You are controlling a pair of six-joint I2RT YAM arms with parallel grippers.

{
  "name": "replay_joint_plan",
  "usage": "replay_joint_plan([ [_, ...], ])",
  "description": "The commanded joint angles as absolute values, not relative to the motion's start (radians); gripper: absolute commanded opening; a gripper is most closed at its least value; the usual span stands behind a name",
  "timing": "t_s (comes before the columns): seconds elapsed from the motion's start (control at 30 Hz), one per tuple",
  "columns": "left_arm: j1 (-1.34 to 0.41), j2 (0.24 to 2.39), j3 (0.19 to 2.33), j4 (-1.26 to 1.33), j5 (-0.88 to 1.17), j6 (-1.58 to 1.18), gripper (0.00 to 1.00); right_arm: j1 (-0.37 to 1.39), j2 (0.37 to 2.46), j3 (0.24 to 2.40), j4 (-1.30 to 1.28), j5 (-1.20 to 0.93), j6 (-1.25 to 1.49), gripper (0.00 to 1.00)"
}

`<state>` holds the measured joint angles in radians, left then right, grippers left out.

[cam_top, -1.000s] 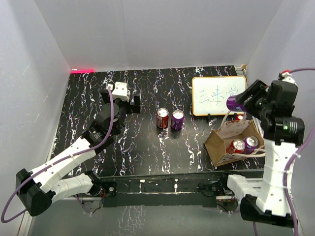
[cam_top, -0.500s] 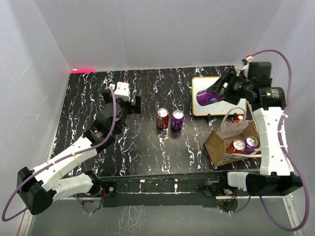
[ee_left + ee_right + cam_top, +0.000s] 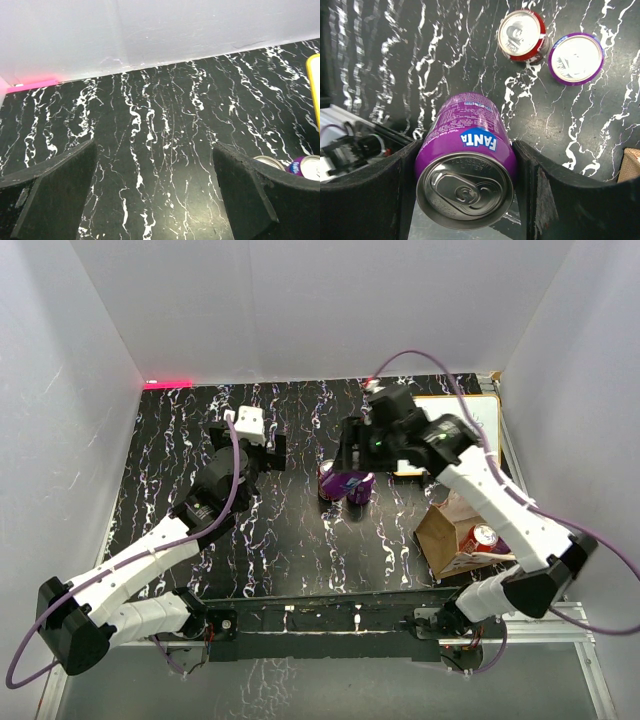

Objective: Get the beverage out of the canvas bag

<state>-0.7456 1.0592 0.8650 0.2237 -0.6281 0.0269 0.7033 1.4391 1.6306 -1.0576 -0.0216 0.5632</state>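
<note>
The right arm leaves its place above the canvas bag at the right edge, passes the white board and now reaches to the table's middle. The right gripper, clamped on the purple Fanta can, now hangs above the standing red can and standing purple can. The forearm now crosses the bag, where the bagged red can and part of the bagged purple can show.
</note>
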Motion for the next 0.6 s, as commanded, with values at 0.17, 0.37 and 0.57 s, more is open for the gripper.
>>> replay_joint_plan([
  [0.17, -0.642, 0.981, 0.858, 0.263, -0.801, 0.015, 0.96, 0.852, 1.622, 1.633, -0.967, 0.302, 0.593, 0.08],
  [0.37, -0.605, 0.944, 0.844, 0.277, -0.833, 0.005, 0.96, 0.857, 1.704, 1.596, -0.888, 0.280, 0.578, 0.08],
  [0.57, -0.604, 0.945, 0.844, 0.272, -0.827, 0.000, 0.96, 0.857, 1.790, 1.589, -0.863, 0.292, 0.571, 0.08],
])
